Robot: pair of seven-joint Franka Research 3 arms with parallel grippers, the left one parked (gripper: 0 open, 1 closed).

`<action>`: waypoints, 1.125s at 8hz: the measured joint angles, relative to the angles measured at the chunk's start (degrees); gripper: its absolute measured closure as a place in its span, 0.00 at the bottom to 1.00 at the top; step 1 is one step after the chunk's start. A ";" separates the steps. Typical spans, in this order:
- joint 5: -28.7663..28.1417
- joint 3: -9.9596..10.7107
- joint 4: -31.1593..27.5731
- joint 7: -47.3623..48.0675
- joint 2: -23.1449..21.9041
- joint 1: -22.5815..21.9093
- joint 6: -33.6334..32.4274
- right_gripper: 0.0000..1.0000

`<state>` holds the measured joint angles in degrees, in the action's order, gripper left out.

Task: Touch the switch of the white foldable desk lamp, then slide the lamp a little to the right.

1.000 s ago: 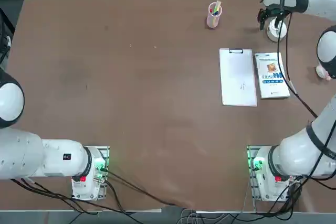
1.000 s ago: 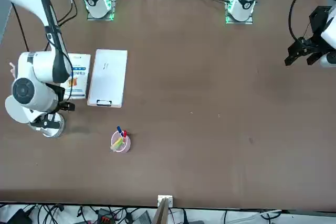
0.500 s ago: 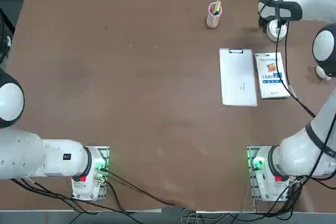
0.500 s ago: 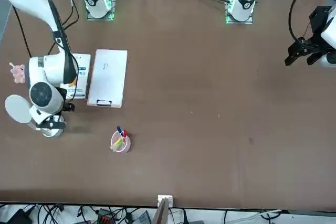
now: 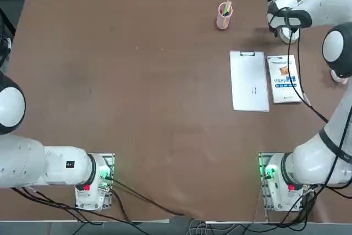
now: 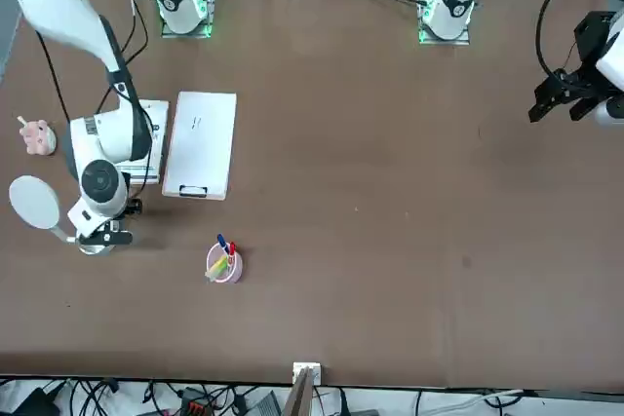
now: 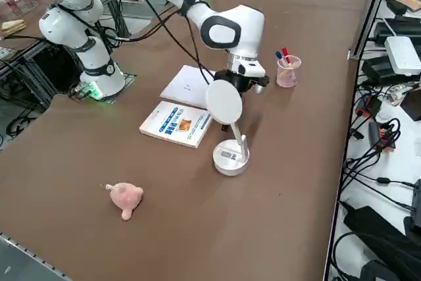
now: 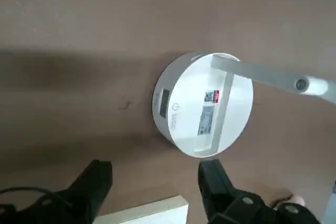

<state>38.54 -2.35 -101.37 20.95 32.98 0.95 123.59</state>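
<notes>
Hovering over the far right corner of the desk (image 5: pixel 137 108), your right end effector (image 8: pixel 155 182) hangs above the lamp (image 7: pixel 229 133), fingers (image 8: pixel 212 179) spread and empty, not touching it. The switch (image 8: pixel 175 107), a small power mark on the disc base (image 8: pixel 202 103), looks untouched, so both the touch & the slide to the right are left, as far as you can judge. The lamp stands unfolded: thin arm (image 8: pixel 268 77) leaning off the base, round head (image 7: pixel 223 102) raised, facing outward from the desk's right edge.
</notes>
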 joint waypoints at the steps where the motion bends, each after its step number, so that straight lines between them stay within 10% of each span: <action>1: 1.30 0.00 0.01 0.51 0.25 -0.31 0.40 0.00; 9: 5.65 0.22 0.14 1.07 3.11 0.11 4.91 0.00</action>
<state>44.18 -2.13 -101.23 22.02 36.09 1.06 128.49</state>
